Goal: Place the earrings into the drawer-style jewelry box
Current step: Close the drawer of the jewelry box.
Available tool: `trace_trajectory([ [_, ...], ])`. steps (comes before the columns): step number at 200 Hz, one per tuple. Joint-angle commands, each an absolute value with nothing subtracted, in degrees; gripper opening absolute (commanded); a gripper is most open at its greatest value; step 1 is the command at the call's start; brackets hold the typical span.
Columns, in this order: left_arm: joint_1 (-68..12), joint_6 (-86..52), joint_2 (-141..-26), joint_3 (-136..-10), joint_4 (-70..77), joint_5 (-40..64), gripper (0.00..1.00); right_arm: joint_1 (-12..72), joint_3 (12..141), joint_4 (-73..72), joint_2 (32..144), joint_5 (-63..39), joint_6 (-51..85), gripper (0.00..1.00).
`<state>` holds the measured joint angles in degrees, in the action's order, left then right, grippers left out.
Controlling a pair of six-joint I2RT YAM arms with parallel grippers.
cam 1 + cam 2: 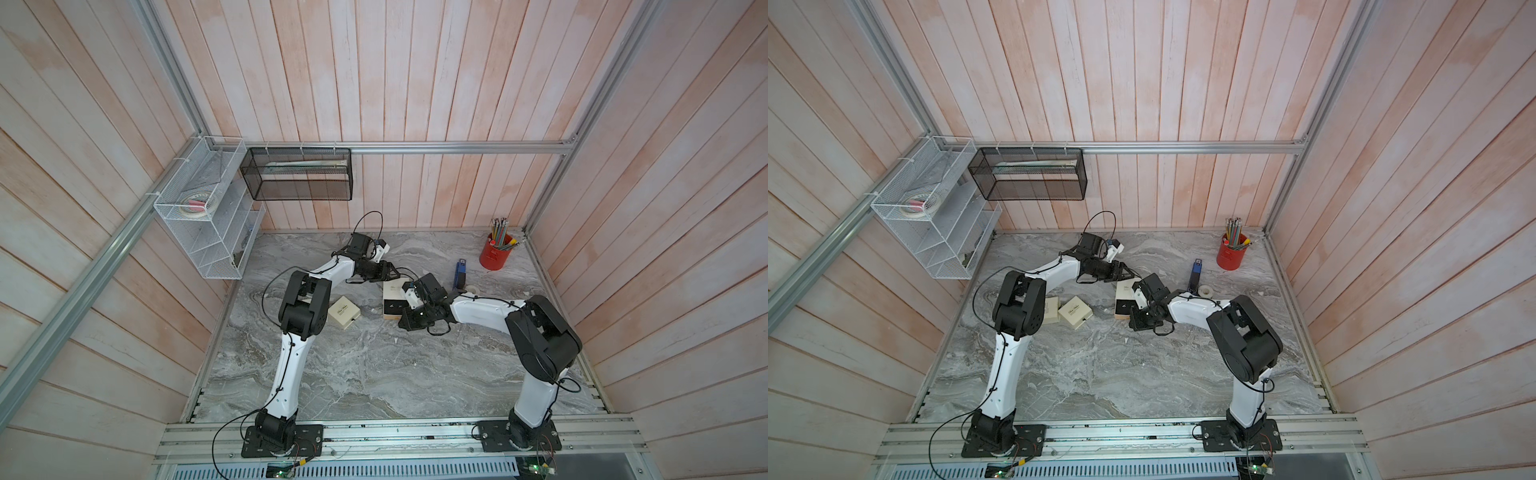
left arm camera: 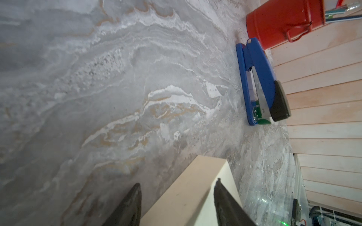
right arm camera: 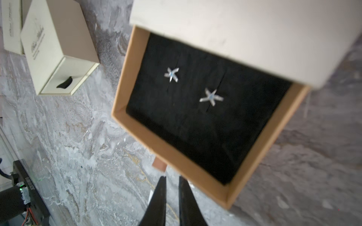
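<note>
The drawer-style jewelry box (image 3: 244, 35) is a cream sleeve with its tan drawer (image 3: 125, 97) pulled out; it shows in both top views (image 1: 394, 289) (image 1: 1125, 291). Two silver star earrings (image 3: 171, 74) (image 3: 211, 97) sit on the drawer's black pad. My right gripper (image 3: 172, 178) hangs just off the drawer's front edge by a small pink pull tab (image 3: 159, 165), its jaws nearly together with only table showing in the slit. My left gripper (image 2: 177, 183) is at the sleeve's far end (image 2: 195, 191), one finger on each side of it.
Two other cream boxes (image 1: 1074, 311) (image 1: 1051, 309) lie left of the jewelry box. A blue stapler (image 2: 258, 82), a tape roll (image 1: 471, 288) and a red pencil cup (image 1: 495, 255) stand at the back right. Wire baskets (image 1: 199, 208) hang on the wall at the left.
</note>
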<state>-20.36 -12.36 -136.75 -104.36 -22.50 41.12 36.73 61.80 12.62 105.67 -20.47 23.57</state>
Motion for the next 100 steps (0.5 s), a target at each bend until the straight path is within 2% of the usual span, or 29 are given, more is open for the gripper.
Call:
trace_trajectory([
  [1,-20.21,-11.77,-133.38,-100.77,-22.1,42.18,0.6,35.83,63.89,11.97,107.03,-18.33,25.05,0.14],
  [100,-20.65,-14.77,-126.55,-87.77,-15.72,46.53,0.57,34.54,67.02,11.41,108.98,-16.36,22.68,0.14],
])
